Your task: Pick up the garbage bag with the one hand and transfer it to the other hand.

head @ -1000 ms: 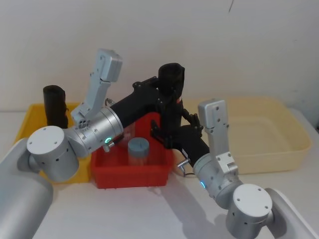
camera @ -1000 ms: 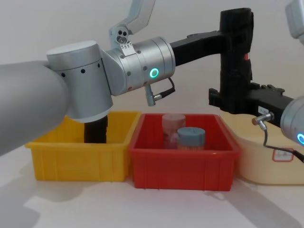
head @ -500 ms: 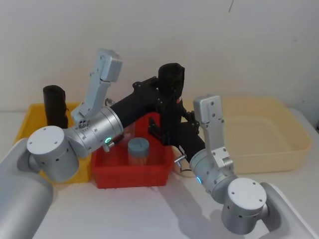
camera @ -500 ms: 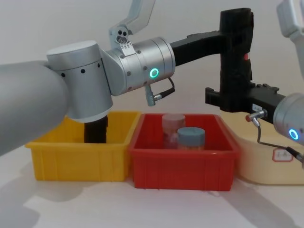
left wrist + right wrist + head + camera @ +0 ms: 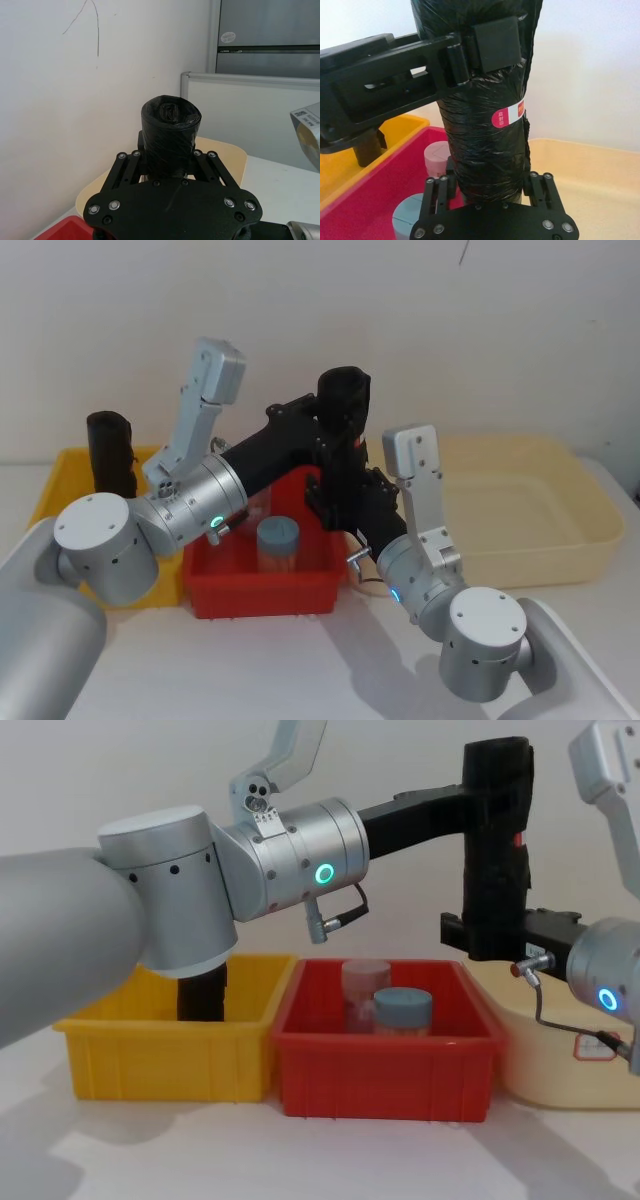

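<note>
Your right gripper [image 5: 490, 932] swung left, now around the lower end of the garbage bag [image 5: 497, 870], a glossy black cylinder; grip: can't tell. Your left gripper [image 5: 497, 795] is clamped on its top, upright above the red plastic bin [image 5: 385, 1065]

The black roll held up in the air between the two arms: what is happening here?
The left gripper is shut on the garbage bag near its top and holds it upright in the air, about above the right edge of the red bin. The right gripper sits at the bag's lower end, placed to take it. Whether it grips yet cannot be seen, so the transfer is under way but not done.
</note>
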Controlling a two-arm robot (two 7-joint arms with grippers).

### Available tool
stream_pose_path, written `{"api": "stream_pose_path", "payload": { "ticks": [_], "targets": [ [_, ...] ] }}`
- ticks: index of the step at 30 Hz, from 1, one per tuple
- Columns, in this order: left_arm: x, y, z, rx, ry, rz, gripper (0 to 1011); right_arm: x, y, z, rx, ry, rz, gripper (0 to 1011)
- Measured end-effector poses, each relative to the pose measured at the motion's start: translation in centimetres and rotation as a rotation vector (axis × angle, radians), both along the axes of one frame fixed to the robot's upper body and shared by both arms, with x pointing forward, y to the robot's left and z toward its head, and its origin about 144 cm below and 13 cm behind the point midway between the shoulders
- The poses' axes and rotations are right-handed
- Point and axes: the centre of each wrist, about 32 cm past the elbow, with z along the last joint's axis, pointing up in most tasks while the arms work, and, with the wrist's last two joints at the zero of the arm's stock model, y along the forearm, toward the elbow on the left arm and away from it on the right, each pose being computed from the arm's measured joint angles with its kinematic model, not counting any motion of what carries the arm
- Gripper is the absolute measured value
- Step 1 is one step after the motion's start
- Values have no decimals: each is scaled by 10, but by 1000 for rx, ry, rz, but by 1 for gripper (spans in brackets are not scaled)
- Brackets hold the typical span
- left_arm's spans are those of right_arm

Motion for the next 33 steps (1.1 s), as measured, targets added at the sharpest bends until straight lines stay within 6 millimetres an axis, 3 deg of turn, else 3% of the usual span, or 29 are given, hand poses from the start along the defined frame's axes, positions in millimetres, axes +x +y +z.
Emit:
{"api": "stream_pose_path", "payload": {
  "ticks": [3, 5, 15, 25, 33],
  "targets": [
    [0, 0, 0, 0, 0, 0, 371, 1, 0, 1, 3, 5, -3, 619],
    [0, 0, 0, 0, 0, 0, 371, 1, 1, 1, 4, 7, -4, 592],
    [0, 0, 0, 0, 0, 0, 371, 2, 1, 2, 10, 8, -17, 587],
    [0, 0, 0, 0, 0, 0, 623, 2, 0, 4, 18, 1, -29, 587],
    [0, 0, 0, 0, 0, 0, 890, 3, -3, 7, 26, 7, -43, 587]
  ]
}}
